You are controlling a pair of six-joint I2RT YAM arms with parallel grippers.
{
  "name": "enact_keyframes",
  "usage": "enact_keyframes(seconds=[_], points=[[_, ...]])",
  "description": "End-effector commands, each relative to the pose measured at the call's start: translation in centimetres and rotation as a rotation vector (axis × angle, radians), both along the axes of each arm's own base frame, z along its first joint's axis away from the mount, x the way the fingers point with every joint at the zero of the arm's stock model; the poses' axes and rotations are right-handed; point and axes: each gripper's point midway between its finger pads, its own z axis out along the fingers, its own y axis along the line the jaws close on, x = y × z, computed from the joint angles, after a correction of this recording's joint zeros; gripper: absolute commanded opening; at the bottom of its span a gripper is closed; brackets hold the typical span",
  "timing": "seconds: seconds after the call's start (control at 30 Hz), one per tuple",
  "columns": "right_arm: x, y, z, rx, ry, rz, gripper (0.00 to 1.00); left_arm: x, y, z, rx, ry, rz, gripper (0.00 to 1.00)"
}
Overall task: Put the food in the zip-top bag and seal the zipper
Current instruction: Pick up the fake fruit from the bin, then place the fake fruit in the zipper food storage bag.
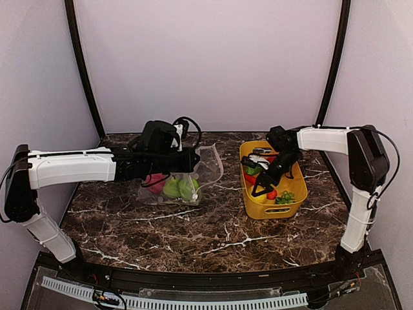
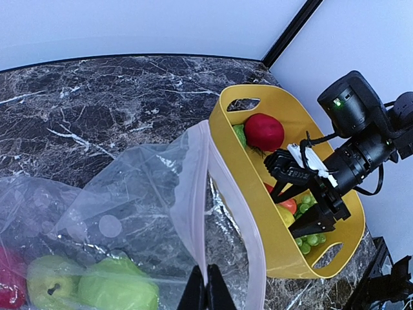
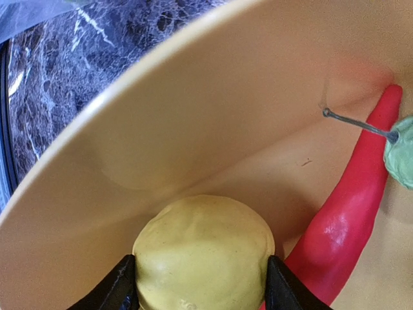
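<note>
The clear zip-top bag point(image 2: 122, 200) lies left of the yellow basket point(image 2: 258, 213), its mouth held up. My left gripper point(image 2: 206, 294) is shut on the pinkish zipper point(image 2: 197, 194) strip of one mouth edge. Green fruits point(image 2: 119, 287) and a red one point(image 1: 157, 183) sit inside the bag. My right gripper point(image 3: 201, 287) is down in the basket, its fingers pressed against both sides of a yellow fruit point(image 3: 203, 252). A red pepper point(image 3: 348, 219) lies behind it. A red round fruit point(image 2: 263, 131) and green grapes point(image 2: 310, 240) also rest in the basket.
The basket wall point(image 3: 193, 110) rises close in front of the right fingers. A pale green piece with a wire stem point(image 3: 403, 152) sits at the right edge of the right wrist view. The dark marble table point(image 1: 193, 239) stretches in front of the bag and the basket.
</note>
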Motion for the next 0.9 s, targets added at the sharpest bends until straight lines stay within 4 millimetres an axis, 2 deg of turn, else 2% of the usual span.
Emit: enact_keyframes(seconds=[0.0,0.1,0.23,0.3,0.43,0.5,0.7,0.87], points=[[0.6,-0.7,1.3,-0.044,-0.069,-0.033,0.57,0.5,-0.1,1.2,-0.021,-0.016,-0.011,0.01],[0.6,-0.8,4.0,-0.022,-0.12,-0.04,0.52,0.6,-0.2,1.3,-0.021,-0.015,-0.015,0.01],[0.7,-0.2,9.3,0.054,-0.212,-0.03,0.49,0.6,-0.4,1.6,-0.028,-0.014,-0.016,0.01],[0.4,0.6,12.0,0.128,-0.232,-0.01,0.45,0.6,-0.4,1.7,-0.033,-0.014,-0.016,0.01],[-0.9,3.2,17.4,0.336,-0.216,0.039,0.45,0.8,-0.5,1.6,-0.04,-0.01,-0.01,0.01],[-1.2,4.6,19.5,0.436,-0.206,0.066,0.45,0.8,-0.6,1.5,-0.036,-0.011,-0.011,0.01],[-1.2,8.8,21.8,0.543,-0.226,0.145,0.46,0.7,-0.6,2.1,-0.039,-0.014,-0.018,0.01],[-0.8,11.5,21.3,0.583,-0.148,0.175,0.47,0.6,-0.4,3.0,-0.056,-0.027,-0.015,0.01]])
